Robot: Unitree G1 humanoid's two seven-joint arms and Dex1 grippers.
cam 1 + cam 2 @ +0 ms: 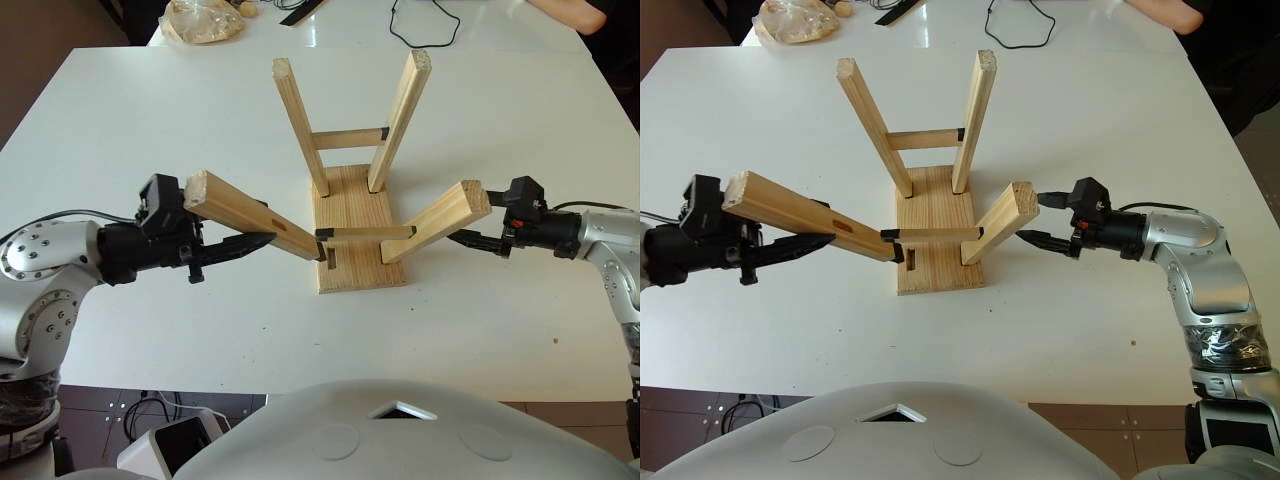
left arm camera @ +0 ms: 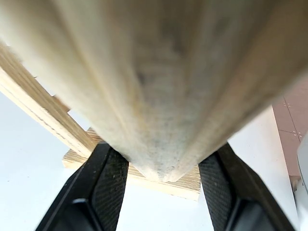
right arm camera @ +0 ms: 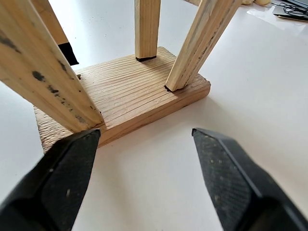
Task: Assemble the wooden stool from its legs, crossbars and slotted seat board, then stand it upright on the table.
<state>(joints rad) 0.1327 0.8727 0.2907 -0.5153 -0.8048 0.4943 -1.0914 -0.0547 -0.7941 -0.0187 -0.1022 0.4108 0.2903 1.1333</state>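
Observation:
The stool lies upside down on the white table, its slotted seat board (image 1: 352,205) flat. Two far legs (image 1: 300,125) (image 1: 400,120) stand in the board, joined by a crossbar (image 1: 348,138). The two near legs splay outward, with a second crossbar (image 1: 365,233) fixed only in the right one. My left gripper (image 1: 245,243) is shut on the left near leg (image 1: 250,213); its fingers (image 2: 108,183) flank that leg (image 2: 159,86). My right gripper (image 1: 468,240) is open just beside the raised end of the right near leg (image 1: 437,222), nothing between its fingers (image 3: 226,168).
A crumpled bag (image 1: 203,20) and black cables (image 1: 425,30) lie at the table's far edge. A person's arm (image 1: 570,10) rests at the far right corner. Bare tabletop (image 1: 150,120) surrounds the stool on all sides.

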